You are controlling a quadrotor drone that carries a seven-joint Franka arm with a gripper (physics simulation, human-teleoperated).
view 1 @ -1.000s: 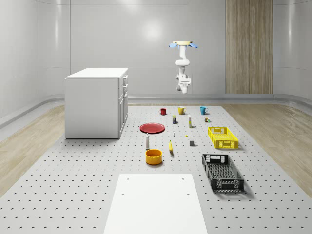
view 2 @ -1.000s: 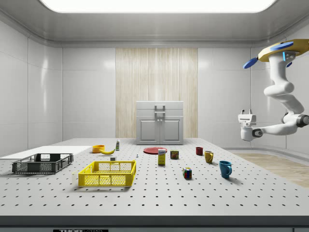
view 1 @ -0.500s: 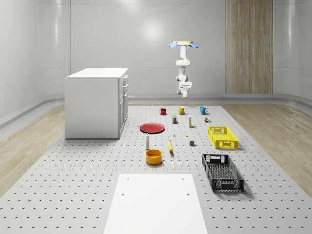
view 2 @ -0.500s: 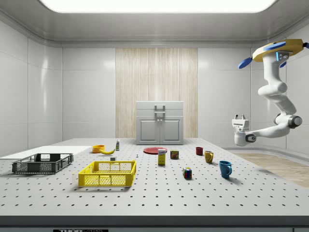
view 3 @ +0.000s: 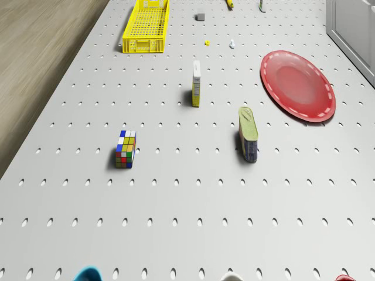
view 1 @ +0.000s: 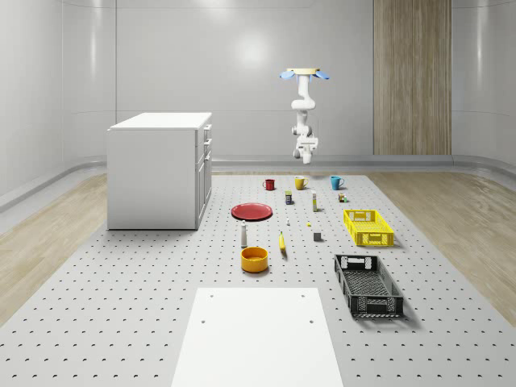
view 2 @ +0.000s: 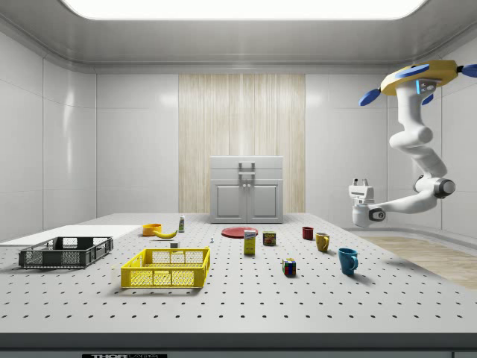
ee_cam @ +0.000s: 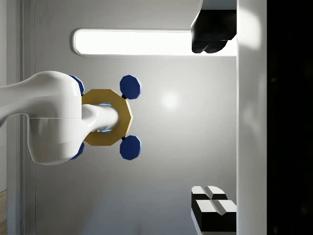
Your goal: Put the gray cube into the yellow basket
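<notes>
Side view shows the claw (view 2: 361, 181) open, pointing upward beyond the worktop's (view 2: 313, 306) right end (gray cube (view 1: 318, 237), likely rigid, light: pinch opposite faces).

You'll find the small gray cube (view 1: 318, 237) resting flat on the tabletop (view 1: 145, 298) right of the whole-scene view's centre. The yellow basket (view 1: 368, 226), an upright mesh crate, sits near its right, apart.
</notes>
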